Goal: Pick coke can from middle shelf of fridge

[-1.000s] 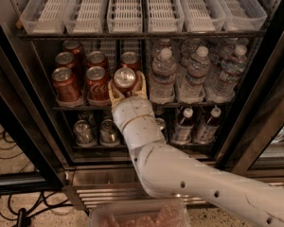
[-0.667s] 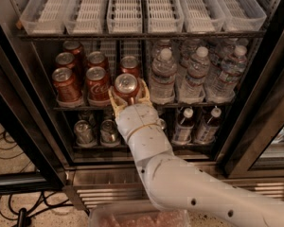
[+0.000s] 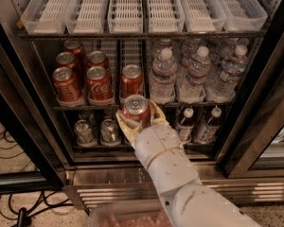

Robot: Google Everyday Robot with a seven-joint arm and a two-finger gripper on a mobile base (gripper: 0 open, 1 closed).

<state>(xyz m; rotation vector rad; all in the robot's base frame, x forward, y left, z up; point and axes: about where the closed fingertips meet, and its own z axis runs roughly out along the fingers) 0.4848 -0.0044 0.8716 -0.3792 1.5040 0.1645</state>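
Note:
My gripper (image 3: pixel 138 118) is shut on a red coke can (image 3: pixel 136 109) with a silver top. It holds the can in front of the middle shelf's dark rail (image 3: pixel 85 107), outside the fridge (image 3: pixel 274 93). Several more red coke cans (image 3: pixel 99 83) stand in lanes on the left of the middle shelf, one (image 3: pixel 132 80) right behind the held can. My white arm (image 3: pixel 170 174) reaches up from the lower right.
Clear water bottles (image 3: pixel 164 74) fill the right side of the middle shelf. White slotted trays (image 3: pixel 128 8) sit on the shelf above. Silver cans (image 3: pixel 109 130) and dark bottles (image 3: pixel 185 123) stand on the lower shelf. The ribbed steel base (image 3: pixel 109 193) runs below.
The gripper has drawn back and down with the coke can, from the shelf's front lane to in front of the rail. A can behind it now shows.

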